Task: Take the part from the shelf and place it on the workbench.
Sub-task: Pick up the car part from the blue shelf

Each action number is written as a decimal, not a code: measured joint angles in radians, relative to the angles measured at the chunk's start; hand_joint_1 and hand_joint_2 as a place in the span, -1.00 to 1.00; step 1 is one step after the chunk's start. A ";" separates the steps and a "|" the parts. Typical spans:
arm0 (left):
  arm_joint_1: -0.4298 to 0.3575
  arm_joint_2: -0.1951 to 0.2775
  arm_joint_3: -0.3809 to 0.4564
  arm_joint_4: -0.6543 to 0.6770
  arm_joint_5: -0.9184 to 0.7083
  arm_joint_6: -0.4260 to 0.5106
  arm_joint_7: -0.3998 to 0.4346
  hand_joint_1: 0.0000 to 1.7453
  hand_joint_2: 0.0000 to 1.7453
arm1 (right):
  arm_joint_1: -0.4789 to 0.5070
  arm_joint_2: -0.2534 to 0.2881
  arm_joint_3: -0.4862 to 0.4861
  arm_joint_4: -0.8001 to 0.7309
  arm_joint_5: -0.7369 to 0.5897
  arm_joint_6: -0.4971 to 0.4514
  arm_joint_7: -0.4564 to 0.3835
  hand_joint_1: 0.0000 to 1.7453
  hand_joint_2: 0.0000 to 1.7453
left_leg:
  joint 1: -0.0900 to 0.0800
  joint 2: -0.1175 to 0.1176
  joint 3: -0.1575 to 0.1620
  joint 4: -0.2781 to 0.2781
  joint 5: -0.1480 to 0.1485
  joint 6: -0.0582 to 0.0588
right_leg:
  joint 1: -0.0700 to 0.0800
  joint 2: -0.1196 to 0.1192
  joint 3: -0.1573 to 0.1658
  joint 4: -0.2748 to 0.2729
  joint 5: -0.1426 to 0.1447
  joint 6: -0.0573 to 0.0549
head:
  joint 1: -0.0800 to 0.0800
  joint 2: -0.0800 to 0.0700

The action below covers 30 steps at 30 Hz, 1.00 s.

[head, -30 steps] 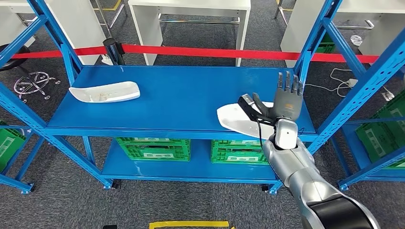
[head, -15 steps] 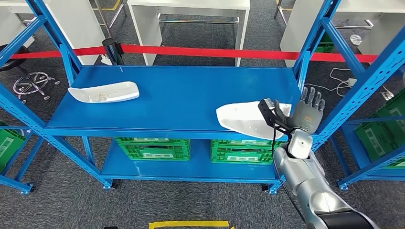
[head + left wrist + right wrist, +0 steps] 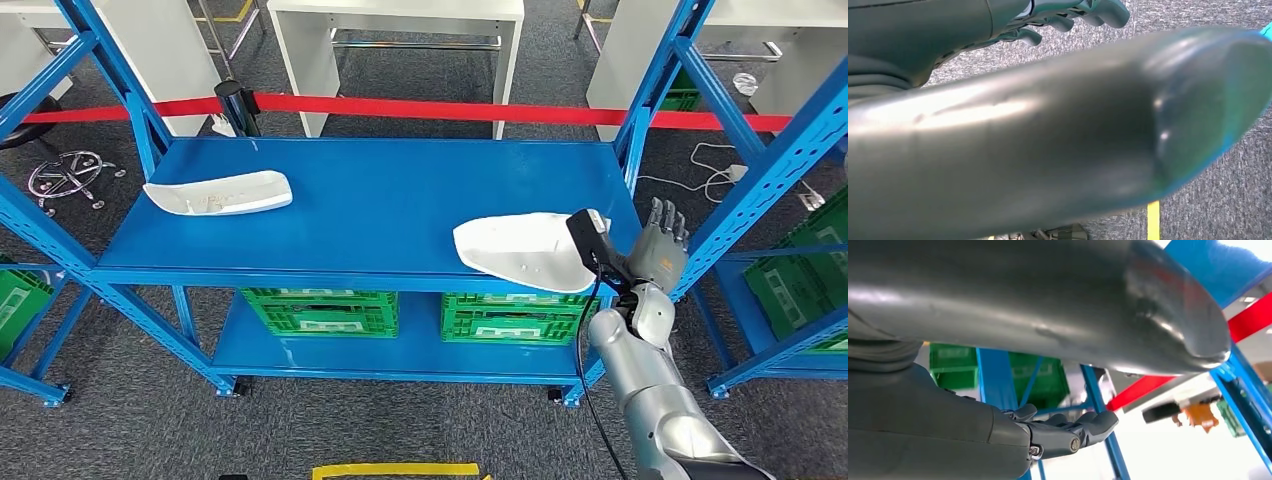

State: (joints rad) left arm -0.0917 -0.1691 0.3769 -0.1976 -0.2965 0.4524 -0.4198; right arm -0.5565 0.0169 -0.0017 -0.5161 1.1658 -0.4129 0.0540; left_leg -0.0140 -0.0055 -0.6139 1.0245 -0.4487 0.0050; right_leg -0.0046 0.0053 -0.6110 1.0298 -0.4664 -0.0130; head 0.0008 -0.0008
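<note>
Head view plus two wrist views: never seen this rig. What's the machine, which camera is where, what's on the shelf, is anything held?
It is a two-legged humanoid robot with silver arms ending in many-fingered hands. The wide picture is taken from high on its body, looking forward and down at a blue shelf. Two white parts lie on the upper level: a far-left part and a near-right part that overhangs the front edge. Green crates sit on the level below.

The right hand is raised just right of the near-right part, fingers up and apart, holding nothing. The black block by the wrist looks like its wrist camera.

The other two pictures come from those wrist cameras, turned and very close: mostly blurred thumb. The left hand hangs over grey floor, fingers curled, nothing visibly held.
</note>
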 joint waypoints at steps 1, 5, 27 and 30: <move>0.000 0.000 0.000 0.000 -0.001 0.000 0.000 -1.00 -1.00 | 0.000 0.002 -0.010 -0.001 -0.014 0.011 -0.014 -1.00 -1.00 | 0.000 0.000 0.000 0.000 0.000 0.000 | 0.000 0.000 0.000 0.000 0.000 0.000 | 0.000 0.000; 0.000 -0.001 0.000 0.000 -0.003 0.000 0.000 -1.00 -1.00 | 0.001 0.005 -0.037 -0.002 -0.038 0.048 -0.037 -1.00 -1.00 | 0.000 0.000 0.000 0.000 0.000 0.000 | 0.000 0.000 0.000 0.000 0.000 0.000 | 0.000 0.000; -0.002 -0.004 0.000 0.000 -0.018 -0.022 0.007 -1.00 -1.00 | -0.028 -0.028 -0.141 0.063 -0.180 0.316 -0.179 -1.00 1.00 | 0.000 0.000 0.000 0.000 0.000 0.000 | 0.000 0.000 0.000 0.000 0.000 0.000 | 0.000 0.000; -0.001 -0.005 0.000 0.000 -0.013 -0.022 0.006 -1.00 -1.00 | -0.035 -0.029 -0.141 0.072 -0.172 0.317 -0.174 -1.00 1.00 | 0.000 0.000 0.000 0.000 0.000 0.000 | 0.000 0.000 0.000 0.000 0.000 0.000 | 0.000 0.000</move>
State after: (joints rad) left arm -0.0931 -0.1738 0.3772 -0.1976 -0.3098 0.4307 -0.4137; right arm -0.5912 -0.0118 -0.1423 -0.4442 0.9940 -0.0956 -0.1201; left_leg -0.0140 -0.0053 -0.6138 1.0246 -0.4487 0.0051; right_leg -0.0047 0.0053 -0.6110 1.0297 -0.4664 -0.0130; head 0.0008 -0.0008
